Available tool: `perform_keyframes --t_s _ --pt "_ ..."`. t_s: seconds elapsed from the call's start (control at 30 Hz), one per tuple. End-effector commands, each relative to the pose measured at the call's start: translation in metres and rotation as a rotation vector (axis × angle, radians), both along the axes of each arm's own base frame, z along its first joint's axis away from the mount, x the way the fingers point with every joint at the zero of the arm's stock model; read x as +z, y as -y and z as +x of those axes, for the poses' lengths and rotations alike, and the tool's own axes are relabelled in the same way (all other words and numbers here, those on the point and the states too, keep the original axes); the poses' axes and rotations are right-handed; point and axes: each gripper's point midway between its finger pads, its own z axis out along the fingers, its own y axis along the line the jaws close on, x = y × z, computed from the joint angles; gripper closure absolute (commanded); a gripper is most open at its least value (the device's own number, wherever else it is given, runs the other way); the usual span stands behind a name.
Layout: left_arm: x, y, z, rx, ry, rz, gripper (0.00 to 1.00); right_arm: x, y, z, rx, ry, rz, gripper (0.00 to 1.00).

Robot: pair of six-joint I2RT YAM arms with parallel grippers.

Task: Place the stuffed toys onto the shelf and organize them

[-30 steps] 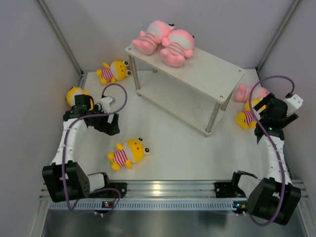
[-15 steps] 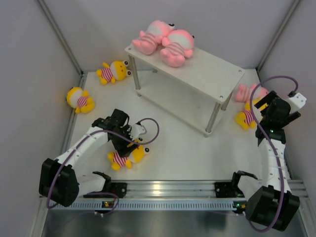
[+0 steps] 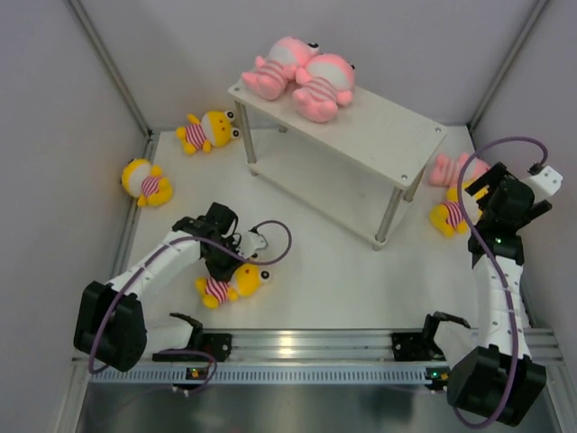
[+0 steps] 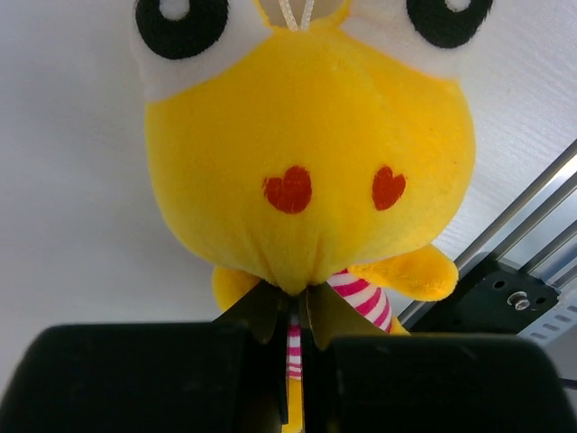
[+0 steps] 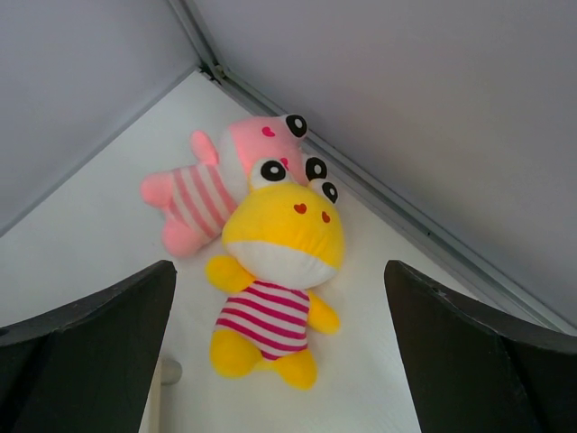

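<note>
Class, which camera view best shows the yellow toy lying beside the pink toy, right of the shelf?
Right wrist: the yellow toy lies face-up, whole, stripes and eyes clear. Top external shows it small, partly hidden by the right arm. Left wrist shows only another yellow toy.

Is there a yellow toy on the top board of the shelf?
No, the top of the shelf holds only two pink toys, lying together at its far left end.
</note>
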Motion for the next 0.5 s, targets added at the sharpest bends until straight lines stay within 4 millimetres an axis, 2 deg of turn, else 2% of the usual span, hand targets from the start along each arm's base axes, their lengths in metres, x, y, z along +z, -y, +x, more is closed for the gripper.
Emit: perform_keyframes --t_s 0.0,0.1,0.17,0.23,0.27,0.3,0.33,0.37,0.4,0.47 --pt "0.015 0.006 0.022 0.055 0.101 -0.028 1.00 0.037 -0.002 0.005 0.033 0.077 -0.026 0.01" --pt "0.029 0.005 0.042 0.124 0.171 -0.040 1.00 0.057 -0.009 0.009 0.076 0.108 -0.034 0.01" --pt "0.048 0.006 0.059 0.193 0.209 -0.072 1.00 0.067 -0.013 0.009 0.098 0.125 -0.036 0.01" --pt "0.064 0.001 0.074 0.270 0.236 -0.101 1.00 0.094 -0.028 0.012 0.191 0.185 -0.051 0.02" --pt "0.082 0.002 0.085 0.327 0.251 -0.126 1.00 0.109 -0.039 0.014 0.256 0.215 -0.066 0.07" --pt "0.089 -0.004 0.090 0.376 0.247 -0.132 1.00 0.126 -0.050 0.015 0.319 0.253 -0.085 0.10" --pt "0.094 -0.002 0.093 0.427 0.212 -0.156 1.00 0.158 -0.072 0.015 0.435 0.316 -0.126 0.12" --pt "0.115 0.000 0.100 0.451 0.213 -0.193 1.00 0.175 -0.081 0.013 0.469 0.345 -0.164 0.14" --pt "0.121 -0.004 0.103 0.496 0.191 -0.220 1.00 0.206 -0.100 0.009 0.536 0.379 -0.264 0.15" --pt "0.129 -0.002 0.105 0.546 0.124 -0.288 1.00 0.236 -0.126 0.006 0.619 0.411 -0.377 0.17"
